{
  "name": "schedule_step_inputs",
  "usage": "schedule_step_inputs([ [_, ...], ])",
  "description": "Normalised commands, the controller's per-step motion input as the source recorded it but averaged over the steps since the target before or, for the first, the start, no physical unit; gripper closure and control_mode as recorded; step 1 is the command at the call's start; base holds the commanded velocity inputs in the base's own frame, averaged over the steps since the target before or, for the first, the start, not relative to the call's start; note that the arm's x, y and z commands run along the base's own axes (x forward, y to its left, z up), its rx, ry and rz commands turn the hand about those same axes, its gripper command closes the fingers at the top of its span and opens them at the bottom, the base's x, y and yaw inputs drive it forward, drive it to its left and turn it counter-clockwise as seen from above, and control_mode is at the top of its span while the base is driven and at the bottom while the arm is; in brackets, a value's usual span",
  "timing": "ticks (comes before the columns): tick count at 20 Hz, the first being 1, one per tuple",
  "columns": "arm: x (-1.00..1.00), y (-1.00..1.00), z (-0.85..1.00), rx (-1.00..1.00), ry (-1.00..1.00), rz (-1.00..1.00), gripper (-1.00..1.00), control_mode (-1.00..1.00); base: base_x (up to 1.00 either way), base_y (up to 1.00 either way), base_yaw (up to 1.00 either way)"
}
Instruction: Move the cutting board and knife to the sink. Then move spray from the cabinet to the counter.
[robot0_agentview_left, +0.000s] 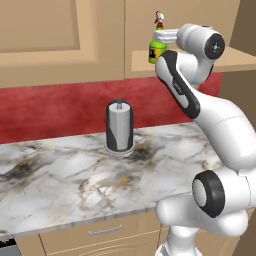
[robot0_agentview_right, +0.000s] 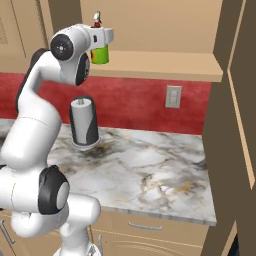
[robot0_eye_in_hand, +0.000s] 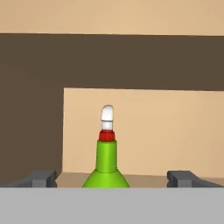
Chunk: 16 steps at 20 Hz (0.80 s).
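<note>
The gripper (robot0_eye_in_hand: 112, 177) is spread wide, its two dark fingertips (robot0_eye_in_hand: 41, 178) standing either side of the spray (robot0_eye_in_hand: 106, 164) without touching it. The hand view looks along the gripper: the green bottle rises between the tips, with a red collar and white nozzle on top, tan cabinet walls behind it and a dark recess above.

In the left base view the white arm (robot0_agentview_left: 210, 125) reaches up to an open tan cabinet shelf (robot0_agentview_left: 235, 60), where the spray (robot0_agentview_left: 156, 50) stands upright at the shelf's front edge. Below lies the marble counter (robot0_agentview_left: 60, 185). A grey paper-towel roll (robot0_agentview_left: 119, 125) stands upright on it by the red back wall (robot0_agentview_left: 50, 112), under and left of the shelf, well apart from the arm.

In the right base view a wall outlet (robot0_agentview_right: 173, 96) sits on the red wall.
</note>
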Motion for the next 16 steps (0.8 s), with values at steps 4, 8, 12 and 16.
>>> schedule_step_inputs([
  [4, 0.33, 0.0, 0.0, 0.0, 0.0, 0.0, -1.0, -1.0, 0.0, 0.0, 0.0],
  [8, 0.24, 0.0, 0.0, 0.0, 0.02, 0.0, -1.0, -1.0, 0.0, 0.0, 0.0],
  [12, 0.2, 0.06, 0.0, 0.0, 0.04, 0.0, -1.0, -1.0, 0.0, 0.0, 0.0],
  [16, 0.27, 0.08, 0.0, 0.0, 0.03, 0.0, -1.0, -1.0, 0.0, 0.0, 0.0],
])
